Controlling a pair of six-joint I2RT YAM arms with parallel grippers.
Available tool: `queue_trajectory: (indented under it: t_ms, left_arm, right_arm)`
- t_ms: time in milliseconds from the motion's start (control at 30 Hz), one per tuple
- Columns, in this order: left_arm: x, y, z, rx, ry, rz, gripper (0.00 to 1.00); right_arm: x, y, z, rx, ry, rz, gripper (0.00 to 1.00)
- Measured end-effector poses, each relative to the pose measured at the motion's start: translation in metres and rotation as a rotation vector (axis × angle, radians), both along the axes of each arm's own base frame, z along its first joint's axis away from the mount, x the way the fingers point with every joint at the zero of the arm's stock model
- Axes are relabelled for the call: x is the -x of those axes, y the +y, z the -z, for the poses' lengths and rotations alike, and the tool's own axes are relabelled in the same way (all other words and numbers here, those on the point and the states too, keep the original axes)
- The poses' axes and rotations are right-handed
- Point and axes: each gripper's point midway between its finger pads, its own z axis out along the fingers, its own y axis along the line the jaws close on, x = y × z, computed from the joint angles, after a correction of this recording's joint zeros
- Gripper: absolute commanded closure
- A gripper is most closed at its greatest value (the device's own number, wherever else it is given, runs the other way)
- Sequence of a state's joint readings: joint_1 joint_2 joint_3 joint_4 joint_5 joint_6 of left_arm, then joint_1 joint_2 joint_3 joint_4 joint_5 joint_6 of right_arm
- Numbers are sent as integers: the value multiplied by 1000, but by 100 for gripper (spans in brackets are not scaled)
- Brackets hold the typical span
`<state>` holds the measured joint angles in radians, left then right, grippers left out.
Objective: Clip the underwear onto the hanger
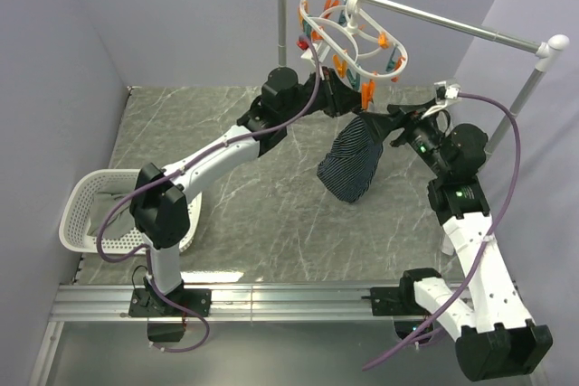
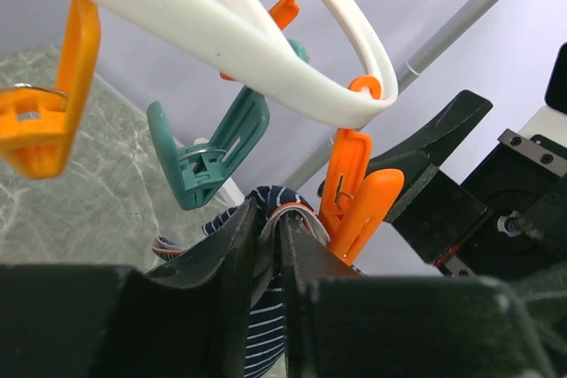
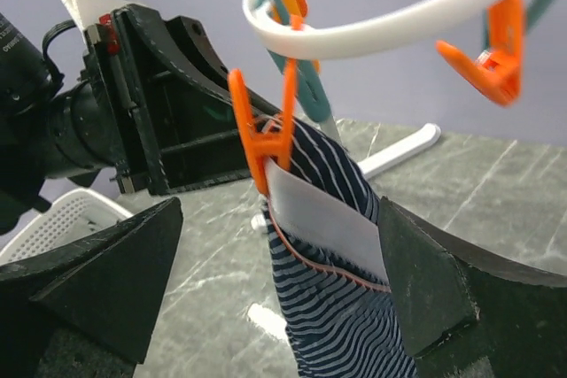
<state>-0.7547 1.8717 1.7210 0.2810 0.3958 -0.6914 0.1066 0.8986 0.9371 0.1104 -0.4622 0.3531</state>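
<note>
The white oval hanger [image 1: 348, 38] hangs by its hook from the rail, with orange and teal pegs dangling. The navy striped underwear [image 1: 351, 164] hangs below it, its grey waistband gripped by an orange peg [image 3: 264, 143]. My left gripper [image 2: 273, 210] reaches in from the left and is pinched on a fold of the underwear [image 2: 257, 325] at its orange-trimmed top, right beside an orange peg [image 2: 354, 196]. In the right wrist view my right gripper [image 3: 279, 210] stands wide open around the hanging underwear [image 3: 345, 316], its right finger [image 3: 425, 281] against the waistband's edge.
The grey metal rail stand [image 1: 425, 15] crosses the back right. A white mesh basket [image 1: 90, 214] sits at the left by the left arm. A teal peg [image 2: 208, 152] dangles close to my left fingers. A metal mounting rail [image 1: 271, 300] runs along the near edge.
</note>
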Motion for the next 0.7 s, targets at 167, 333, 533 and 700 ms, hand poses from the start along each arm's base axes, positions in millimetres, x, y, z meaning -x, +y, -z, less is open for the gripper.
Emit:
queue_trajectory:
  t_ms: [167, 333, 533, 700]
  left_arm:
    - [-2, 10, 0, 0, -1, -11, 68]
    - [0, 26, -8, 16, -22, -14, 56]
    - [3, 43, -11, 25, -40, -19, 42]
    - [2, 57, -15, 32, -51, -37, 40]
  right_arm:
    - [7, -15, 3, -9, 31, 0, 2]
    - [8, -33, 5, -6, 44, 21, 2]
    - [2, -44, 4, -9, 43, 37, 2]
    - [-12, -48, -4, -13, 22, 38, 3]
